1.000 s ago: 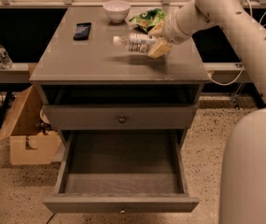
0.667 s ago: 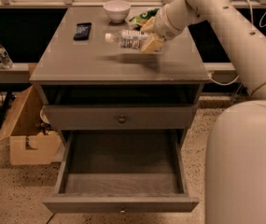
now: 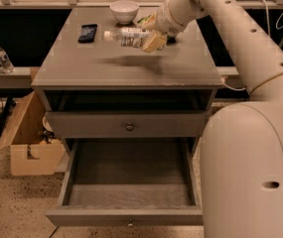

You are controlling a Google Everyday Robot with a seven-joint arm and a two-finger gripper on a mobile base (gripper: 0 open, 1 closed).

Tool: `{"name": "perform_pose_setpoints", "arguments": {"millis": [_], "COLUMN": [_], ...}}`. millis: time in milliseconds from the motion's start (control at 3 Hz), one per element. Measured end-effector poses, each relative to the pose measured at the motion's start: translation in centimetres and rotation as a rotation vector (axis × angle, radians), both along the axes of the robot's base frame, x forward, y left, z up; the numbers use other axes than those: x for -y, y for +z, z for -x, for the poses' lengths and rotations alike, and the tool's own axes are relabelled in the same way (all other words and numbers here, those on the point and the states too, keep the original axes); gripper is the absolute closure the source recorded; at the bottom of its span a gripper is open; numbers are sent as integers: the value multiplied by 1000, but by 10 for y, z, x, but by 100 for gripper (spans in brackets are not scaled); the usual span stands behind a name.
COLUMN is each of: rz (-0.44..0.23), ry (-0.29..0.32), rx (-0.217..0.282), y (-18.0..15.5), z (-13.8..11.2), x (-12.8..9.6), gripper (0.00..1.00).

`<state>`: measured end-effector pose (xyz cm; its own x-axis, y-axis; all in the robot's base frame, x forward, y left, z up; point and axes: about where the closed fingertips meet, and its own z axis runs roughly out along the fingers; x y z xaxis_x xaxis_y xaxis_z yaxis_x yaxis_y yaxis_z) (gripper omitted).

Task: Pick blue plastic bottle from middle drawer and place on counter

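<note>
My gripper [image 3: 150, 37] is letting go of the blue plastic bottle [image 3: 124, 36], a small clear bottle with a white cap and pale label. The bottle lies sideways, cap to the left, a little above the far middle of the counter [image 3: 91, 66]. The bottle's shadow lies on the counter beneath it. The middle drawer [image 3: 128, 180] stands pulled open below, its dark floor bare. The arm reaches in from the upper right.
A white bowl [image 3: 124, 10] and a dark phone [image 3: 87, 32] sit at the back of the counter. A green bag [image 3: 144, 20] shows behind the gripper. The upper drawer front [image 3: 129, 126] is closed. A cardboard box [image 3: 29, 140] stands left of the cabinet. Another small bottle [image 3: 2, 58] stands on a ledge at far left.
The gripper has carried the bottle leftward and a little farther back over the counter. The drawer has not moved.
</note>
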<state>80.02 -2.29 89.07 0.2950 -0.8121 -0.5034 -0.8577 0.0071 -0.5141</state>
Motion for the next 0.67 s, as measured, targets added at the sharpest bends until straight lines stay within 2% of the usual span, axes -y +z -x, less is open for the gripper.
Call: {"name": "perform_pose_setpoints", "arguments": {"millis": [333, 667], "rz": [-1, -4], "ry": [4, 1], "rx": [-4, -9], "y": [2, 3], "z": [-2, -3], "x": [-3, -2], "gripper": [16, 0]}}
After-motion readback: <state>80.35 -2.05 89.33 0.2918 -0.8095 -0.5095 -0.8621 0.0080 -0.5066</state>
